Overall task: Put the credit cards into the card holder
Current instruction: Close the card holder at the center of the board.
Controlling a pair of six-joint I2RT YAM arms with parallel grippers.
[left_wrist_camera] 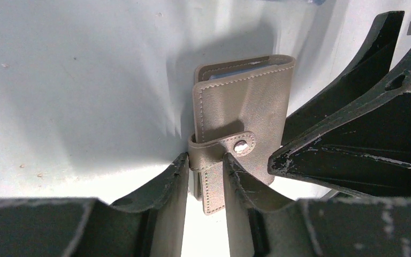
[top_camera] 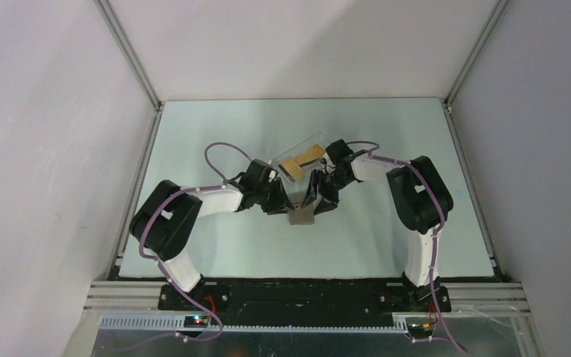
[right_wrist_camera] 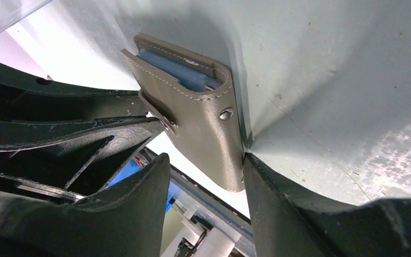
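Left fingers [left_wrist_camera: 166, 187] pinch the card holder [left_wrist_camera: 246, 107] by its strap edge; right fingers [right_wrist_camera: 278, 198] loosely straddle its spine.

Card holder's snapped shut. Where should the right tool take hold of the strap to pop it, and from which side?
Pinch the strap by its rounded free end, just beyond the snap, coming from the card holder's right edge as the left wrist view shows it, where the right tool sits. The strap wraps around the opposite edge, so probably only that tab lifts.
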